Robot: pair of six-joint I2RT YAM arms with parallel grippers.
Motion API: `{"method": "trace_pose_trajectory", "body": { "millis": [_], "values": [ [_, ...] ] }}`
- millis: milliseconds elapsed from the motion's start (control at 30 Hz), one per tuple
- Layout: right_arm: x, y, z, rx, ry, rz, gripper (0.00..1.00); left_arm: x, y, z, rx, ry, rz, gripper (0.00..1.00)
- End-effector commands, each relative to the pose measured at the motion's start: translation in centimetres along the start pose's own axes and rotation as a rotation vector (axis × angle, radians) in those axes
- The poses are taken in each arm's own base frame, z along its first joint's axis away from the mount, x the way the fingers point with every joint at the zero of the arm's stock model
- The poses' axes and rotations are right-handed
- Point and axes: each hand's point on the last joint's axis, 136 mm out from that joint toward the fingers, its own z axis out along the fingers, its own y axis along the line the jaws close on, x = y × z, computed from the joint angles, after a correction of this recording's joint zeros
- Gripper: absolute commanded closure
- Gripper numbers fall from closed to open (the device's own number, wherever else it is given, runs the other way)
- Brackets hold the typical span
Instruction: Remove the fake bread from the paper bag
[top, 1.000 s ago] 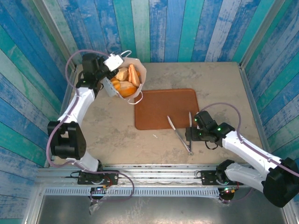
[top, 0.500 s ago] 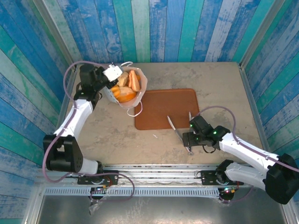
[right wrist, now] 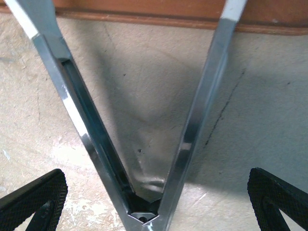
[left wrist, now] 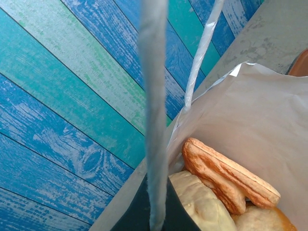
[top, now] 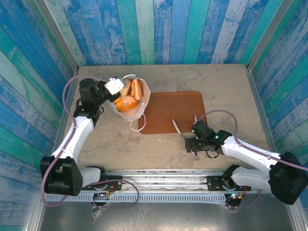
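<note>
Left pincer (top: 113, 87) clamped on paper bag (top: 143, 102) rim, left of tray (top: 168, 113) | fake bread (top: 126, 102) heaped in the open bag, just beside tray's far-left corner | loaves likely light, rigid, glossy-slick: grip across an oval's middle | right pincer (right wrist: 156, 192) spread wide astride metal tongs (right wrist: 197, 110) hinge, off tray's near edge, nothing gripped

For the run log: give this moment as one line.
left claw: shut on bag | right claw: open, astride tongs | bread: in bag
</note>
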Motion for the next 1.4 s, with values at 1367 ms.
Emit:
{"method": "trace_pose_trajectory", "body": {
  "millis": [1367],
  "values": [
    [3.2,-0.6,3.7,0.079,0.064,0.021,0.10,-4.3,1.1,-1.5,-0.051,-0.154,-0.007,1.00]
  ]
}}
